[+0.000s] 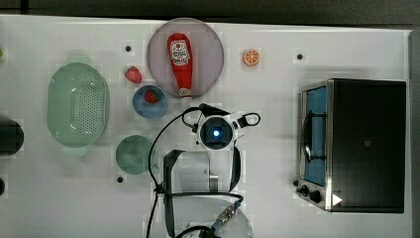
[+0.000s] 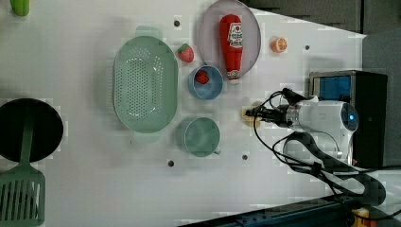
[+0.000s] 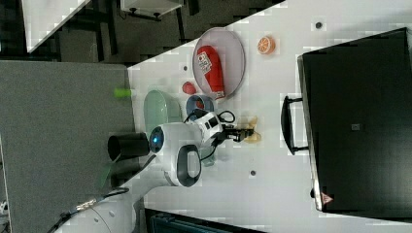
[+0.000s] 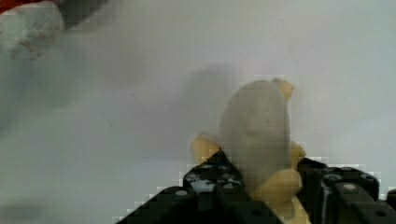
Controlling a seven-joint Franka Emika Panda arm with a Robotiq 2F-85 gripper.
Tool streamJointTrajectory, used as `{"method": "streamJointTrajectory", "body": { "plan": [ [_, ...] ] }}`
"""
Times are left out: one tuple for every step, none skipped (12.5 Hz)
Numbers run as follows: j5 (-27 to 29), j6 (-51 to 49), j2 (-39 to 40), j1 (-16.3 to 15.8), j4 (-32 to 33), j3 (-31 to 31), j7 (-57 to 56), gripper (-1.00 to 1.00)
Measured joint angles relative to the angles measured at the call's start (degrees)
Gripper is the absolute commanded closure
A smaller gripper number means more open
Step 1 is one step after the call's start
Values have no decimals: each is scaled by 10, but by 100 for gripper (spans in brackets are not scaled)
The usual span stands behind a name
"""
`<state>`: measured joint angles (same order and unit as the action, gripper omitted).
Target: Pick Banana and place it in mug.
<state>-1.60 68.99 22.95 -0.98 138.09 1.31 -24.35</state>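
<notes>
The banana is clamped between the partly closed fingers of the gripper on the white table.

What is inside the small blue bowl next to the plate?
A red strawberry lies inside the blue bowl, seen in the top view. The bowl's floor under the strawberry is covered, so nothing can be told about that spot.

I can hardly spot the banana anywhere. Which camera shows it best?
The wrist view: the banana is up close there, peeled, pale flesh above yellow skin, between the gripper fingers. The left view and right view show a small yellowish bit at the gripper's tip. In the top view the arm covers it.
</notes>
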Motion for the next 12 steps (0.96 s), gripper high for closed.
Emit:
{"method": "streamJointTrajectory", "body": {
  "plan": [
    [5,-27,-8,-2,3,4,0,28],
    [7,-57,-25,2,10,2,0,28],
    [2,-101,-51,1,13,6,0,28],
    [5,-162,-89,3,13,8,0,28],
    [8,-231,-128,12,3,3,0,28],
    [6,-297,-165,15,-16,5,0,28],
    [8,-350,-192,14,-53,10,0,28],
    [13,-384,-214,17,-93,11,0,28],
    [19,-410,-236,18,-132,14,0,28],
    [20,-450,-254,16,-171,15,0,28],
    [23,-477,-271,20,-199,6,0,28],
    [37,-480,-288,24,-212,-8,1,28]
  ]
}}
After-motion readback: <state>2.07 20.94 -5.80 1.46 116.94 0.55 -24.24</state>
